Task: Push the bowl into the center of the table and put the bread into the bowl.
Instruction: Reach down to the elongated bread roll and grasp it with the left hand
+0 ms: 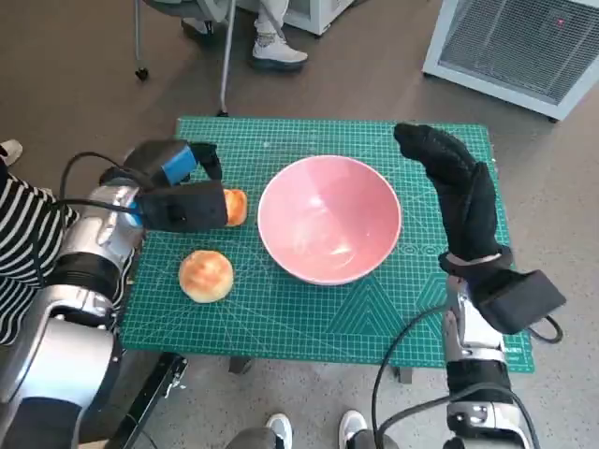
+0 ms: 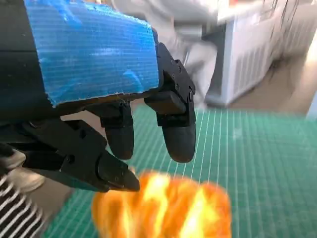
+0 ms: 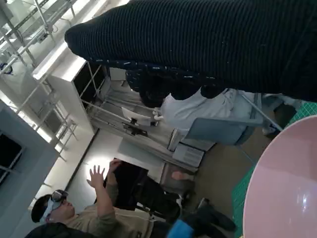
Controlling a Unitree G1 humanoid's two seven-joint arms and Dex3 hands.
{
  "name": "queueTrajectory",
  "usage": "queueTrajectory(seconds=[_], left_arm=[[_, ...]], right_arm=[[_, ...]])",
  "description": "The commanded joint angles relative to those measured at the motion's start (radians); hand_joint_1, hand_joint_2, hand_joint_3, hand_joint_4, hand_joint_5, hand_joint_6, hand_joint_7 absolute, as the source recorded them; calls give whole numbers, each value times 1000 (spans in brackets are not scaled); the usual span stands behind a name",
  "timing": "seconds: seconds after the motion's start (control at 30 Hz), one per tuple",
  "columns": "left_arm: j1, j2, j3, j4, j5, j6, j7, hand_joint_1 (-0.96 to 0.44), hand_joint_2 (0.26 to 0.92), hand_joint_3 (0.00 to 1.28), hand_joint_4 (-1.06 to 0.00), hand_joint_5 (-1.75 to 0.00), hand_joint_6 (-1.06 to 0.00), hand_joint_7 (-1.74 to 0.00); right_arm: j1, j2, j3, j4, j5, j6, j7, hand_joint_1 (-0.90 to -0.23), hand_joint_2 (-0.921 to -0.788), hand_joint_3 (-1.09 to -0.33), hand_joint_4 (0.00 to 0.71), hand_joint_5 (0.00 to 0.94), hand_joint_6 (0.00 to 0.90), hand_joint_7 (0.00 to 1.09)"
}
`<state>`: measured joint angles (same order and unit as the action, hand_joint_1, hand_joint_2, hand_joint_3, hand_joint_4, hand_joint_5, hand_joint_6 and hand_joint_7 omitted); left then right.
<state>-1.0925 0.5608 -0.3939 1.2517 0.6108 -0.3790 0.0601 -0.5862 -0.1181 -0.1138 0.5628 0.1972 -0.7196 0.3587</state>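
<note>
Left hand (image 1: 178, 192): fingers curled by bread (image 1: 235, 207) | right hand (image 1: 456, 192): empty, extended

My left hand (image 1: 178, 182) covers most of one bun (image 1: 235, 207) from the head view; only its edge by the bowl (image 1: 329, 218) shows. From my left wrist that bun is a blur, cut off at the picture's edge. I cannot tell whether my fingers (image 2: 177, 130) touch it. My right wrist shows only a slice of the bowl's rim, and my right hand's (image 1: 456, 189) fingers are visible there.
</note>
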Motion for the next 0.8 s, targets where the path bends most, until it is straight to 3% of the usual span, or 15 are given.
queueTrajectory(seconds=[0.03,0.53,0.8], left_arm=[[-11,43,47,-63,-40,-61,31,1,921,53,-712,-1114,-629,-1182],[67,100,159,-341,-90,-211,89,1,920,37,-753,-1086,-627,-1165],[129,97,197,-512,-118,-245,43,1,920,45,-735,-1096,-625,-1179]], right_arm=[[26,4,3,2,4,8,6,-805,-921,-812,203,0,2,652],[33,9,3,1,3,6,4,-804,-921,-816,201,0,-1,658],[34,11,3,2,3,5,4,-804,-921,-817,201,0,-1,657]])
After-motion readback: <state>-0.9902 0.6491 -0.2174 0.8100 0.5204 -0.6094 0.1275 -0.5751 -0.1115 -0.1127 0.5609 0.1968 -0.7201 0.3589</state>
